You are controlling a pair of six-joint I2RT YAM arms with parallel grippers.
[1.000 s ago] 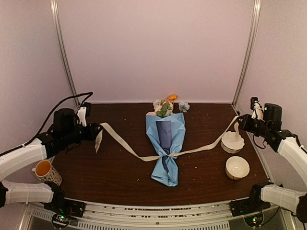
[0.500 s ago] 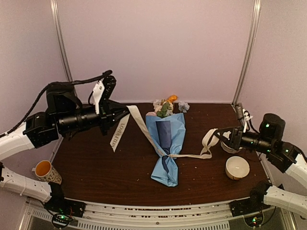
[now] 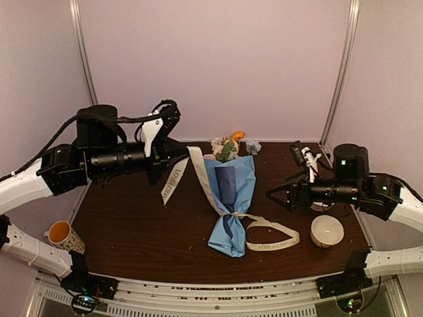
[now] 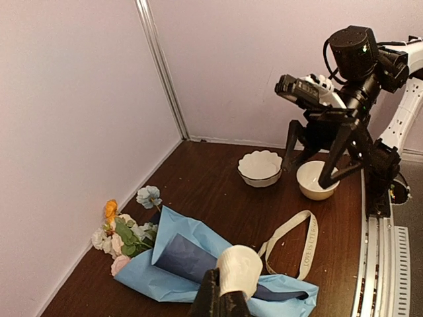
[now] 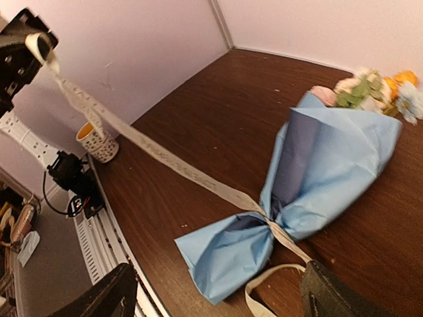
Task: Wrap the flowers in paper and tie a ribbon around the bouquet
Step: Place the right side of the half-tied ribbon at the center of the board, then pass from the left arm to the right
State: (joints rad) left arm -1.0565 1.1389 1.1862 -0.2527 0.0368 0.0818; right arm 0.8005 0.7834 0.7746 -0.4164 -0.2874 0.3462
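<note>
Brown table [image 3: 145,231]: bowl [image 3: 327,231], mug [image 3: 64,236] flank tied bouquet [image 3: 230,198].

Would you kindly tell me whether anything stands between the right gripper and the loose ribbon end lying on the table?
Nothing visible does. The right gripper hangs open over bare table, and the loose end of the ribbon lies just nearer the front edge, beside the bouquet. The bowl sits off to the side.

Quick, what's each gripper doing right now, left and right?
Left gripper: closed, holding the ribbon.
Right gripper: open, holding nothing.
</note>
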